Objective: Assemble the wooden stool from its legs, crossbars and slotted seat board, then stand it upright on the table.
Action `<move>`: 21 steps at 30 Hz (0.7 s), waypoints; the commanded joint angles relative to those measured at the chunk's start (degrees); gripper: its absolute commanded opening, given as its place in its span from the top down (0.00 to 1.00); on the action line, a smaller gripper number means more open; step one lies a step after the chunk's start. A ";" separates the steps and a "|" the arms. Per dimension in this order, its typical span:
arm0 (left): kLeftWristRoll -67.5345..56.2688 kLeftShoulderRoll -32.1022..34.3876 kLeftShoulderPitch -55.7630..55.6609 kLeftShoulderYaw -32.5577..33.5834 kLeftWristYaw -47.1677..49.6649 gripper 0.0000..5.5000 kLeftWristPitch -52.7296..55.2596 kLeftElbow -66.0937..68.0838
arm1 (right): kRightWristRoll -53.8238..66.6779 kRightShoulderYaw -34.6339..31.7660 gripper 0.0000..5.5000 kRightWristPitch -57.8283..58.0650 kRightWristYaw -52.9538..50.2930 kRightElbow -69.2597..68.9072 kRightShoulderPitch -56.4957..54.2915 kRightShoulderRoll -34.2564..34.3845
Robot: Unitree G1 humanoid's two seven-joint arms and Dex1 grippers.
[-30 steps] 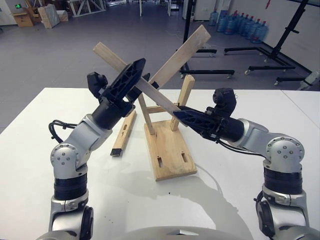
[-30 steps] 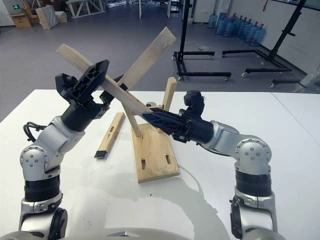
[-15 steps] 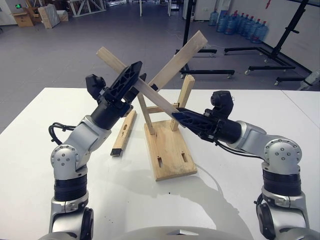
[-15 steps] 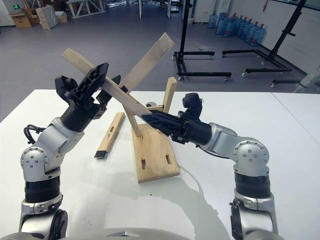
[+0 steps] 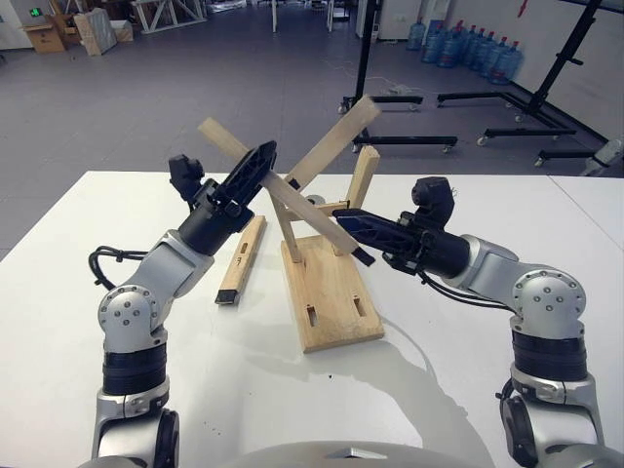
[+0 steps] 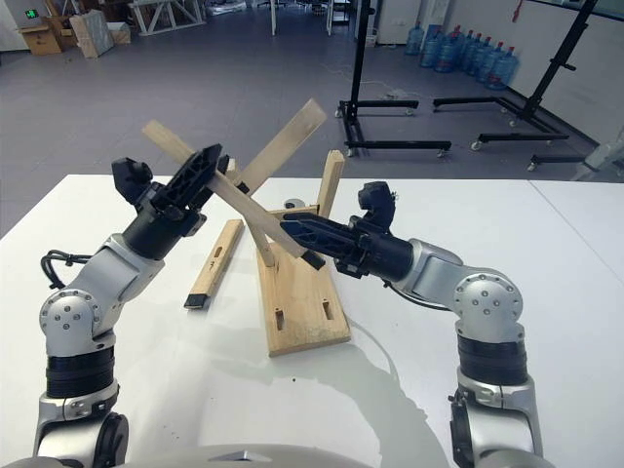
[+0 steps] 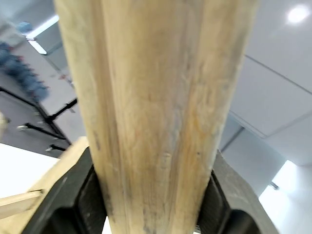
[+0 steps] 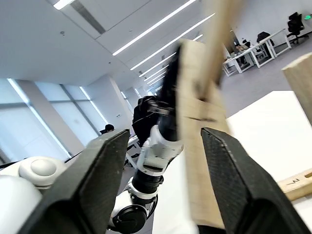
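My left gripper (image 5: 263, 164) is shut on a wooden leg (image 5: 312, 210) that slopes from upper left down to its dark foot (image 5: 363, 258) over the seat board (image 5: 336, 302). The left wrist view shows this leg (image 7: 151, 112) clamped between the fingers. A second wooden bar (image 5: 341, 132) crosses it and rises to the upper right; its lower end is hidden. My right gripper (image 5: 343, 216) is open, its fingers on either side of the leg's lower part (image 8: 200, 161). The slotted board lies flat with two legs (image 5: 361, 180) standing in it, joined by a crossbar (image 5: 322, 207).
One loose leg (image 5: 242, 258) with a dark foot lies on the white table (image 5: 117, 224) left of the seat board. The board's near slots (image 5: 310, 317) are vacant. Black stands and water bottles are on the floor far behind.
The held leg and the crossing bar have come down and toward the seat board with my left gripper. The right gripper has barely shifted.
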 commanded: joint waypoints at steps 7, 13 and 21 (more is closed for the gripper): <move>12.05 3.69 0.45 1.44 -6.13 0.62 -0.62 0.18 | -14.02 -3.73 0.18 -4.93 7.86 1.96 2.86 -12.83; 34.60 12.15 3.40 -5.80 -16.04 0.62 -5.55 -6.53 | -47.55 12.24 0.02 -19.09 11.47 6.17 5.33 -26.47; 38.02 8.05 6.99 -8.14 -19.88 0.62 -7.45 -9.41 | -77.45 31.43 0.02 -37.29 8.03 21.25 7.82 -21.33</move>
